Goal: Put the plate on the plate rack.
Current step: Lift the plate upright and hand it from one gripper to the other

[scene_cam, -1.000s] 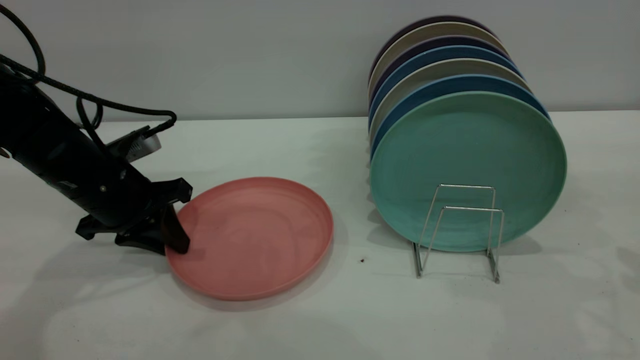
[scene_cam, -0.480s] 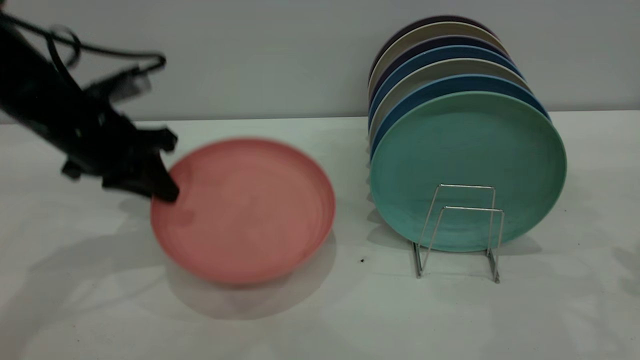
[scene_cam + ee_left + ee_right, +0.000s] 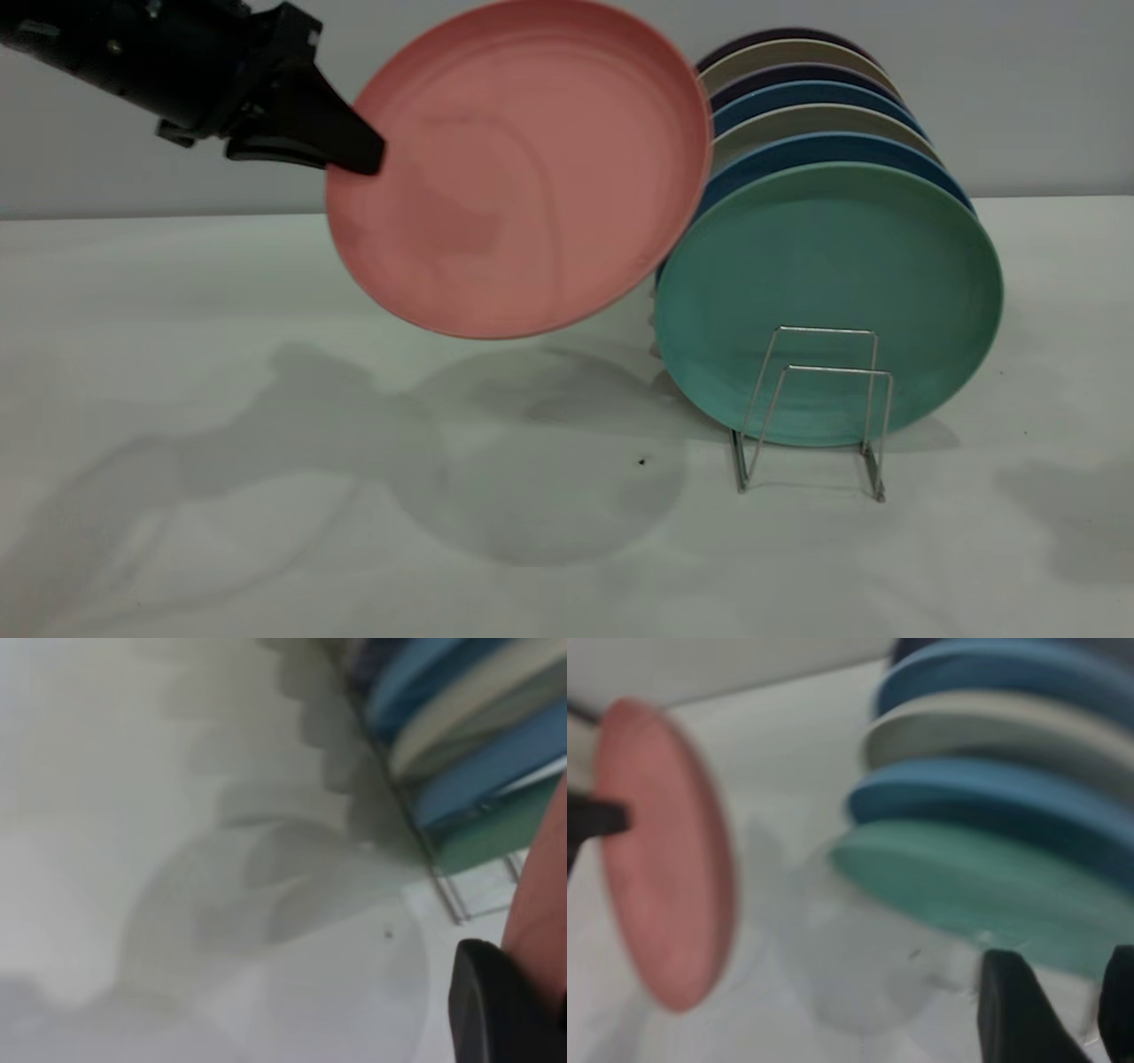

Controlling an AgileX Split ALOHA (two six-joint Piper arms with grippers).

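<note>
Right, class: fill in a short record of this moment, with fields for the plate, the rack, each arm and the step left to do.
plate: pink plate, lifted clear of the table, tilted with its face toward the camera
rack: wire rack holds a row of upright plates, green plate at the front
left arm: left gripper, fingers shut on the pink plate's rim
right arm: right gripper near the rack, fingers apart, empty
step left: plate not yet on rack

downward front view, wrist views share plates point(image 3: 828, 292)

White table point(image 3: 266, 532) — plate rack point(image 3: 811, 412)
</note>
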